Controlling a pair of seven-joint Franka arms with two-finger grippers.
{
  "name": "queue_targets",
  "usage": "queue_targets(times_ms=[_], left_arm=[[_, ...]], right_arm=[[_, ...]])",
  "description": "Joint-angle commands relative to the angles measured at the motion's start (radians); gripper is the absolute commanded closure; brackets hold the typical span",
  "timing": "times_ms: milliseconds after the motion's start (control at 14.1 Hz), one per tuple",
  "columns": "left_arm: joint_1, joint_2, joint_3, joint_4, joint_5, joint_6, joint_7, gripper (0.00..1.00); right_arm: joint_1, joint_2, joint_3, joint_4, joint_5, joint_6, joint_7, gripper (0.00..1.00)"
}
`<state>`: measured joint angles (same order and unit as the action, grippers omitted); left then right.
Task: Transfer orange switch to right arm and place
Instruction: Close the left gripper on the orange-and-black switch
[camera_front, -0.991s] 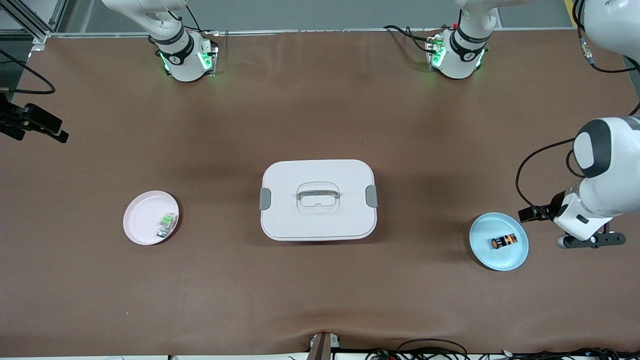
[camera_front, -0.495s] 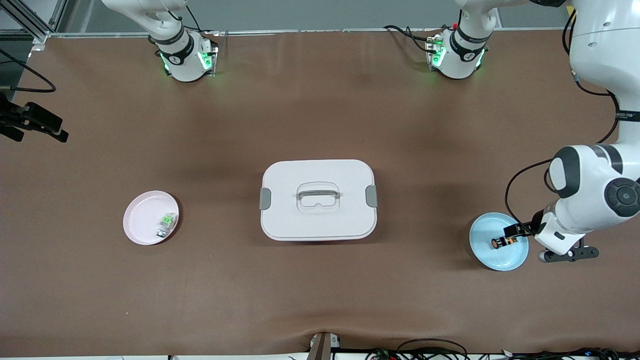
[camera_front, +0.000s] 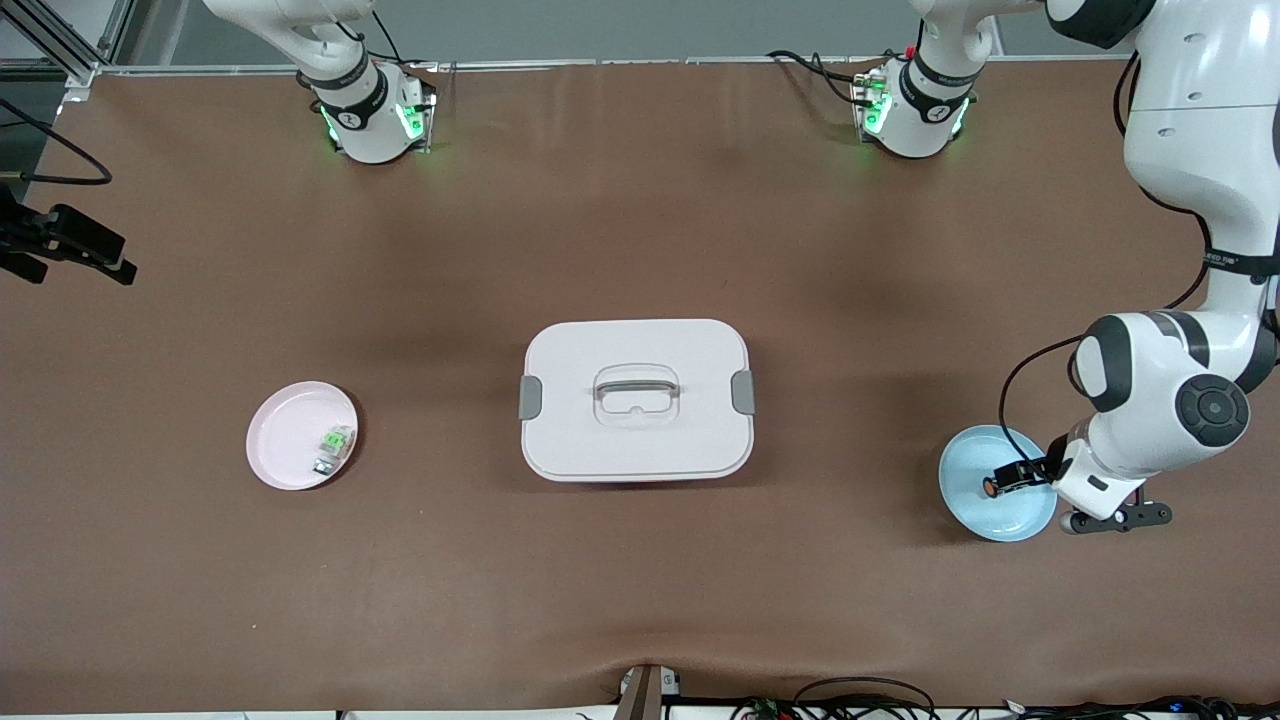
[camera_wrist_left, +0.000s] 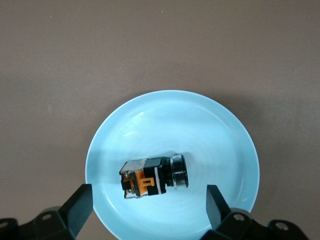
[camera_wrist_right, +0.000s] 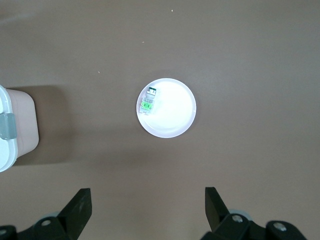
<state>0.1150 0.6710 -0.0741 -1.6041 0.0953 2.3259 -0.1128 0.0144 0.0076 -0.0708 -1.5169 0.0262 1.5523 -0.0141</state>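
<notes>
The orange switch (camera_front: 990, 487) (camera_wrist_left: 152, 177) lies on its side on a light blue plate (camera_front: 1000, 518) (camera_wrist_left: 175, 125) at the left arm's end of the table. My left gripper (camera_front: 1022, 476) (camera_wrist_left: 147, 207) hangs low over that plate, open, one finger on each side of the switch and neither touching it. My right gripper (camera_wrist_right: 148, 207) is open and empty, high over bare table beside a pink plate (camera_wrist_right: 175, 112). Its black hand (camera_front: 70, 245) shows at the right arm's end of the table in the front view.
A white lidded box (camera_front: 637, 440) (camera_wrist_right: 17, 125) with a handle stands mid-table. The pink plate (camera_front: 285, 450) toward the right arm's end holds a small green-and-white part (camera_front: 335, 442) (camera_wrist_right: 148, 102). Brown mat lies all around.
The left arm has swung in and down, carrying its gripper from beside the blue plate to over the switch. The right arm has not moved.
</notes>
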Motion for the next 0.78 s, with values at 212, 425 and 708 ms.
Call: queue_targets(times_ms=[212, 425, 708], left_arm=[[0.009, 0.045, -0.004, 0.004, 0.018, 0.070, -0.015, 0.00], [0.017, 0.070, -0.004, 0.004, 0.018, 0.104, -0.016, 0.00], [0.017, 0.078, -0.004, 0.000, 0.009, 0.105, -0.018, 0.00]], right_arm=[[-0.005, -0.006, 0.008, -0.003, -0.008, 0.003, -0.014, 0.00], [-0.007, -0.006, 0.006, -0.003, -0.008, 0.003, -0.014, 0.00], [-0.005, -0.006, 0.006, -0.003, -0.008, 0.003, -0.014, 0.00]])
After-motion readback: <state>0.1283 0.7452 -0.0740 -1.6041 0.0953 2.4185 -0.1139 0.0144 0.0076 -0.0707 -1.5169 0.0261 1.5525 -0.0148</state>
